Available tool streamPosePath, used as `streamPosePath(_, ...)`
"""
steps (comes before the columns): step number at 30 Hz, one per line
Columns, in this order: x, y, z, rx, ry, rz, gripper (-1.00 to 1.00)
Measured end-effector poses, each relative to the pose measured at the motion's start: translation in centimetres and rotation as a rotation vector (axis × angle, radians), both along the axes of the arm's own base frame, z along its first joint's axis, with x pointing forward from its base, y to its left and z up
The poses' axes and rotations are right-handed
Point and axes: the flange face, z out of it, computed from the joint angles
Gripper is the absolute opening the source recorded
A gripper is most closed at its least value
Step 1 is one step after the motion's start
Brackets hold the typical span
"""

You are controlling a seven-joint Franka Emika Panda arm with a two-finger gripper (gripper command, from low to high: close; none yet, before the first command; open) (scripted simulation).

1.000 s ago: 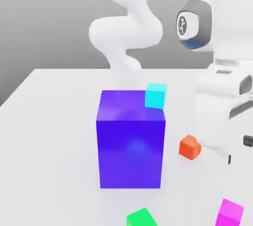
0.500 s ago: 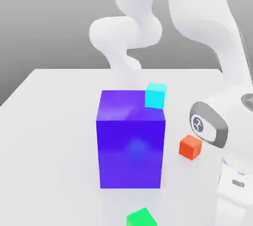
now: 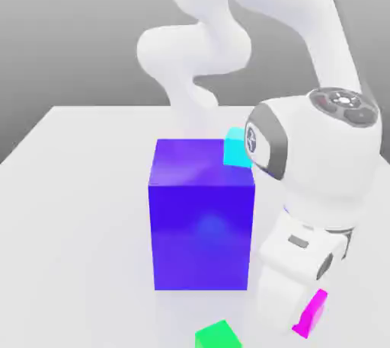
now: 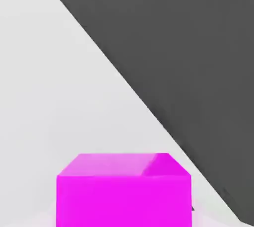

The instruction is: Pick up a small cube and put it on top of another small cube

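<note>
The small magenta cube is held between my gripper's fingers, off the white table, at the exterior view's lower right. The white hand of my gripper hangs right against it and covers part of it. In the hand view the magenta cube is very close, with the table and its edge behind it.
A big blue block stands mid-table, to the exterior view's left of the hand. A cyan cube sits on top of it, at its right edge. A green cube lies at the front edge. The arm's large wrist looms over the right side.
The arm has swung towards the exterior view's left and its hand has come up with the magenta cube. The orange cube, seen earlier at the right, is now hidden behind the arm.
</note>
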Motion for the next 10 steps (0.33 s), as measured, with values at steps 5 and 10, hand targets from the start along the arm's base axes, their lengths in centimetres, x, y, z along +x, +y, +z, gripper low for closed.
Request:
streamPosePath(5, 0.1, -5.6, -1.0, 0.016, -0.002, -0.073, -1.00)
streamPosePath(10, 0.0, -6.0, -4.6, 0.016, -0.001, -0.078, 1.00)
